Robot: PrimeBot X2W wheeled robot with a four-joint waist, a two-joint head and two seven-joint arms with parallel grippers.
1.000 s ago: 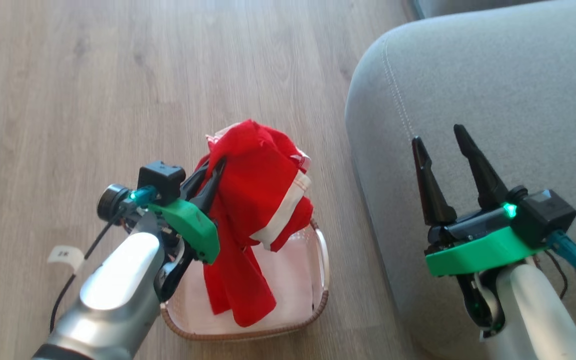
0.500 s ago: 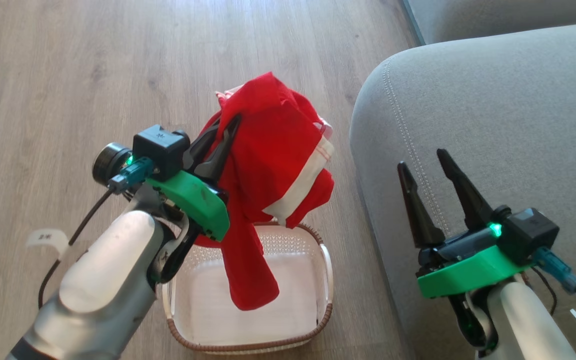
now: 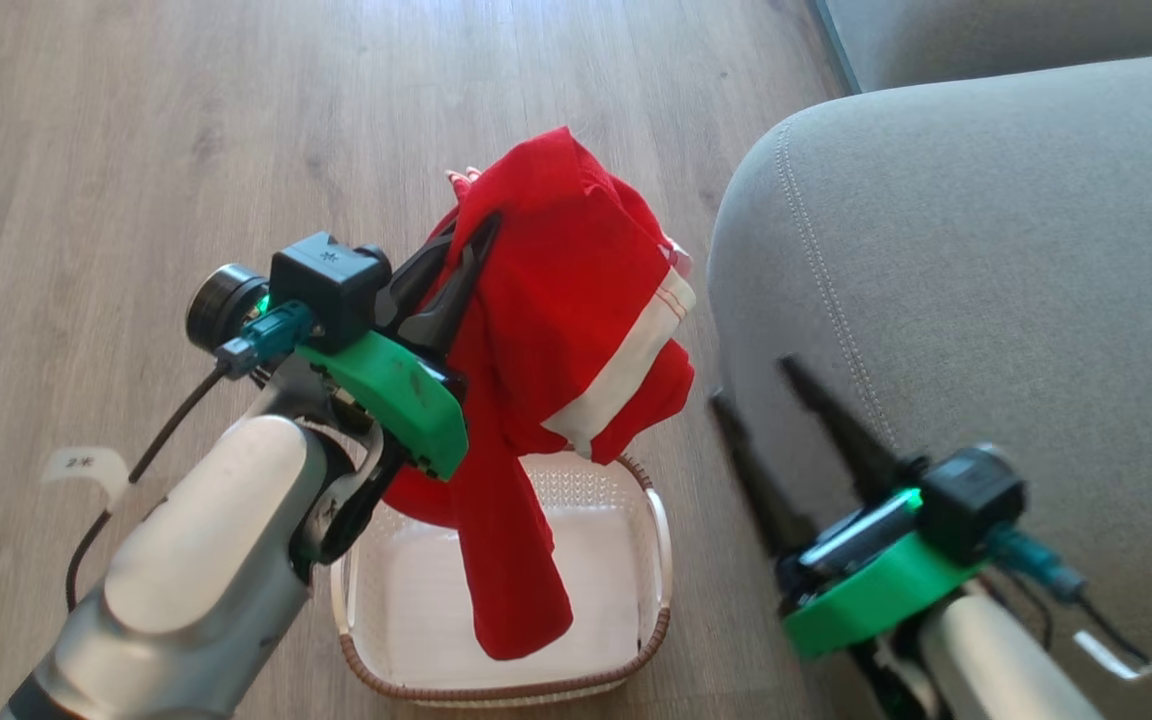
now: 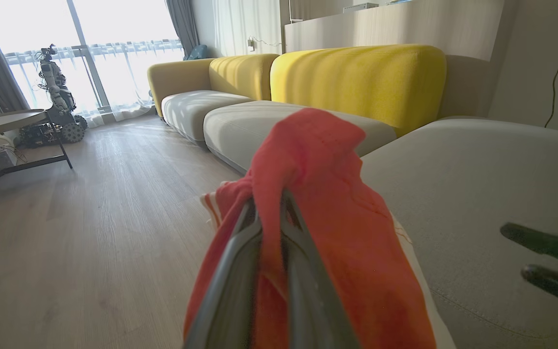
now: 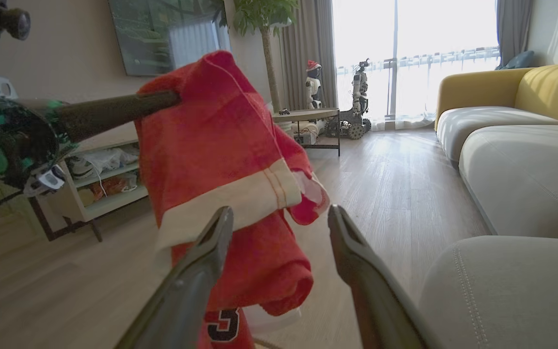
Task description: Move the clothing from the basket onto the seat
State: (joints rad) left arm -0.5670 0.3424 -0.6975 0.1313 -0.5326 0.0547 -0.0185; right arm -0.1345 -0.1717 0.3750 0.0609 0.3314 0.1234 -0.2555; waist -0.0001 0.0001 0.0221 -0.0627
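The jaws of the left gripper [image 3: 476, 230] are pinched nearly shut on a fold of the clothing [image 3: 576, 300], and the left wrist view shows the red cloth squeezed between both fingers and spilling over their tips. The jaws of the right gripper [image 3: 751, 380] stand wide apart and hold nothing. In the right wrist view they point at the hanging bundle without touching it.

The clothing hangs in the air from the left gripper, clear above the basket [image 3: 656, 540], with its lowest tail dangling over the basket's inside. A white stripe [image 3: 626, 365] crosses the bundle. The right wrist view shows a black-and-white numeral [image 5: 223, 325] low on the cloth, so both garments are probably in this one grip, though I cannot tell for sure. What shows of the basket floor is bare white. The hanging tail hides a strip of it.

Just beside the basket, to the robot's right, rises the rounded corner of the seat [image 3: 986, 250], with nothing lying on it. Farther off, the left wrist view shows more grey cushions and a yellow backrest [image 4: 356, 72].

By my judgement the lift out of the basket is done, and the carry across and the release are left. The bundle is not yet over the cushion, and the tail must clear the basket rim on the way.
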